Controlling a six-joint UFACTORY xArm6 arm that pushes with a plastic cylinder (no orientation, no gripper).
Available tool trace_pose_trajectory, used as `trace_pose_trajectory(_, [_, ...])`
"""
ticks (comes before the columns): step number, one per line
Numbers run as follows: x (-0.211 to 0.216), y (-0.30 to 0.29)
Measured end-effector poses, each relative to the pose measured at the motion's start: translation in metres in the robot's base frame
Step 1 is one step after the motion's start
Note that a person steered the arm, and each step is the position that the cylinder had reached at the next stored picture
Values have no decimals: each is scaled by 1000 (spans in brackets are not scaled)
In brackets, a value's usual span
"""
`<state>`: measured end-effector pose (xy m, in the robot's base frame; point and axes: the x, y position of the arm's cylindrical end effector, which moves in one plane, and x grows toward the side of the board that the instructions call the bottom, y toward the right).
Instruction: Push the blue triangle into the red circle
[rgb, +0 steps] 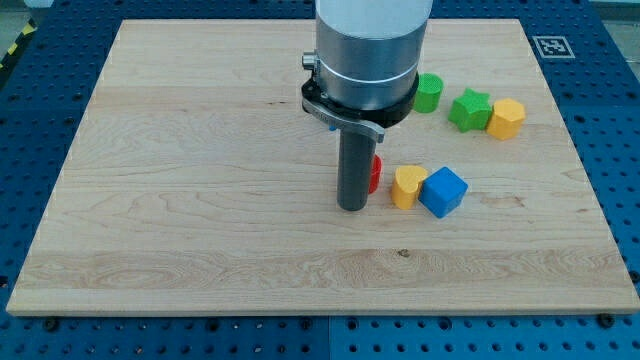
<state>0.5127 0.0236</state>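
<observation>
My tip (352, 207) rests on the wooden board (180, 200) near the middle. A red block (375, 174) shows just to the right of the rod, touching or almost touching it. Most of it is hidden, so its shape cannot be made out. A small blue sliver (329, 122) peeks out under the left edge of the arm's flange. I cannot tell whether it is the blue triangle. No other blue triangle shows, and the arm's wide body hides the board behind the rod.
A yellow block (407, 186) and a blue cube (443, 192) sit side by side, right of the red block. Toward the view's top right stand a green cylinder (428, 93), a green star (469, 109) and a yellow hexagon (506, 118).
</observation>
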Motion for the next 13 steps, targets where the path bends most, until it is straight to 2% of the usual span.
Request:
trace_pose_trajectory(1, [-4,-61])
trace_pose_trajectory(2, [-48,-117])
trace_pose_trajectory(3, [-100,-114])
trace_pose_trajectory(4, [-121,-79])
trace_pose_trajectory(6, [-162,-64])
trace_pose_trajectory(7, [-163,-28])
trace_pose_trajectory(8, [-139,18])
trace_pose_trajectory(9, [-125,29])
trace_pose_trajectory(10, [-146,36])
trace_pose_trajectory(11, [-144,72])
trace_pose_trajectory(12, [-125,78])
trace_pose_trajectory(13, [-121,53])
